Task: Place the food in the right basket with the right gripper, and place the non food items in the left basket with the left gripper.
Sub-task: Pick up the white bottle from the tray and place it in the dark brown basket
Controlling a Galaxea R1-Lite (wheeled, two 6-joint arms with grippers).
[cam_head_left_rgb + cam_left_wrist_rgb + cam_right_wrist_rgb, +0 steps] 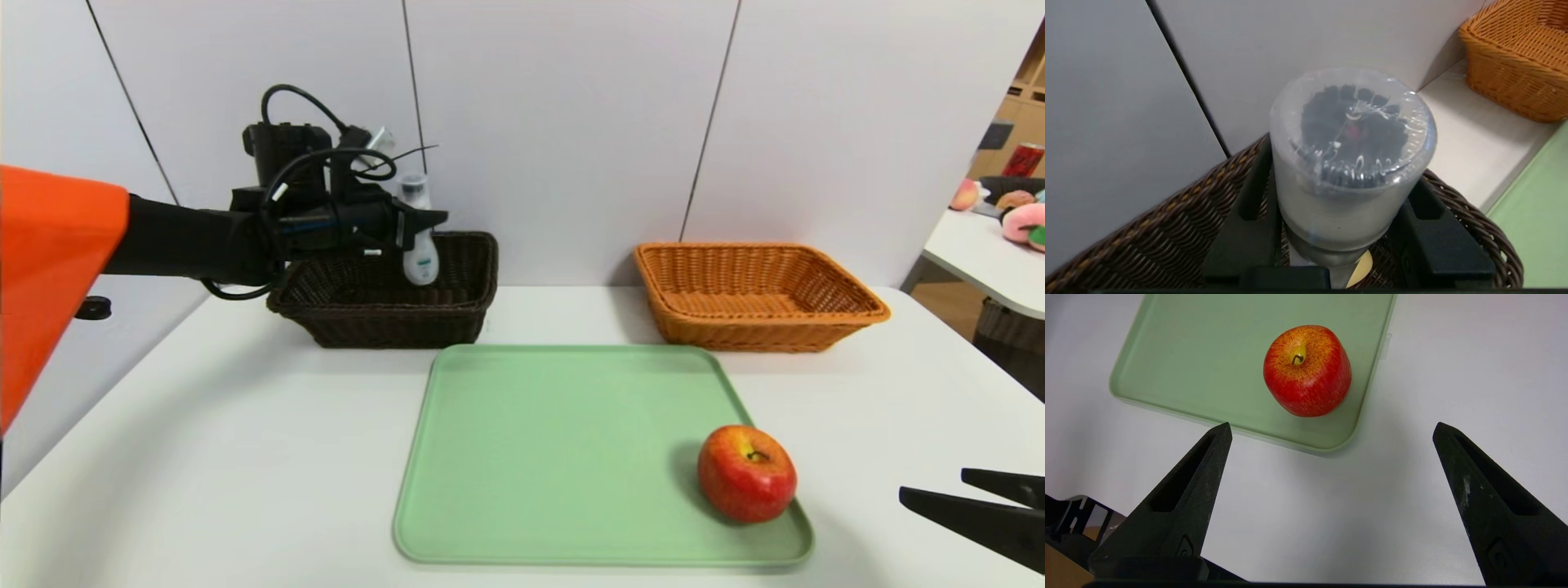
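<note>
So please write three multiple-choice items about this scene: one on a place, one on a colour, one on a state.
1. Where is the apple?
A. on the green tray
B. in the orange-tan basket
C. in the dark brown basket

2. What colour is the basket under the white bottle?
A. orange-tan
B. dark brown
C. green

3. How is the right hand?
A. shut on the apple
B. open, holding nothing
C. shut on the bottle

Key:
1 A, it sits near the tray's corner.
2 B, the left hand holds the bottle over it.
3 B, its fingers stand wide apart, short of the tray.
</note>
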